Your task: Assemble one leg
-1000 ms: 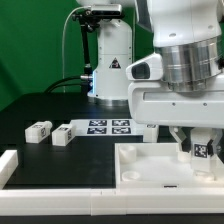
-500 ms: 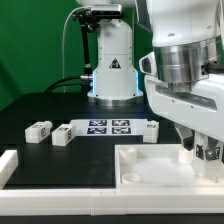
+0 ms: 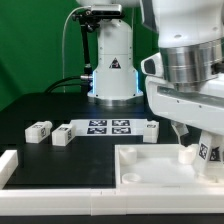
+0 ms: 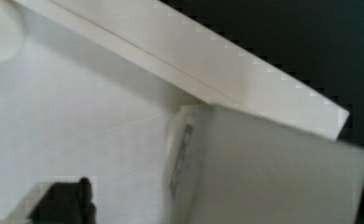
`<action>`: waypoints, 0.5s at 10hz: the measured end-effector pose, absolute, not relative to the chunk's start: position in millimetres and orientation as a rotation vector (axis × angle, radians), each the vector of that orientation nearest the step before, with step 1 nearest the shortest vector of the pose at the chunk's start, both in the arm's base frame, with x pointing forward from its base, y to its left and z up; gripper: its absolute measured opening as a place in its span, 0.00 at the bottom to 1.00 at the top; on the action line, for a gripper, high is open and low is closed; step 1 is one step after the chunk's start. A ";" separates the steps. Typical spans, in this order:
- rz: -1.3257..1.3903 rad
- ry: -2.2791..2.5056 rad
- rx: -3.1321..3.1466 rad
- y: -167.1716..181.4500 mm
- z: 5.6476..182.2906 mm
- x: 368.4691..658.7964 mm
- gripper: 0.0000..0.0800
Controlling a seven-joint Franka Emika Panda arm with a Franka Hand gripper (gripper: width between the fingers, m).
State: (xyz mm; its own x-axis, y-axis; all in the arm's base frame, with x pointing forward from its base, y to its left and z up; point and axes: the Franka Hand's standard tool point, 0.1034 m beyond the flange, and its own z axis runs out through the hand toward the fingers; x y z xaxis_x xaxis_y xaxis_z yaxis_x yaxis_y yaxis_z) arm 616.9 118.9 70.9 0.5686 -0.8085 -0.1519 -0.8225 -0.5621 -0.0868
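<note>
The pincer [image 3: 203, 153] is open around the leg [image 3: 208, 152] at a corner of the big white panel [image 3: 145, 168].

The exterior view shows the whole scene: the pincer is open around the small white leg with its black-and-white tag, at 4 o'clock, low at the panel's corner; I cannot tell if they touch; one loose peg [image 3: 40, 128] and a second peg [image 3: 63, 135] lie at 9 o'clock; a third peg [image 3: 150, 130] sits just beside the marker board [image 3: 108, 125]; the wrist view shows only smooth white plastic with a straight raised edge, one dark finger [image 4: 58, 200] and some black; the table [image 3: 40, 105] is flat and black; a green wall [image 3: 30, 40] stands behind; a white machine [image 3: 112, 60] stands at 12 o'clock.
</note>
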 end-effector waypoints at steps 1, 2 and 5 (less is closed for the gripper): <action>0.128 1.224 -2.721 120.7 72.1 616.5 0.81; 0.109 1.034 -2.796 122.0 73.3 616.6 0.81; 0.036 0.392 -2.957 125.0 80.4 623.4 0.81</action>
State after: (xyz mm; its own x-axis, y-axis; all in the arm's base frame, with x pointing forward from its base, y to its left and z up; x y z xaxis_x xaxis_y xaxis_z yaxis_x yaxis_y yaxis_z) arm 623.4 125.0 80.4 0.9654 -0.2571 -0.0443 -0.2609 -0.9531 -0.1536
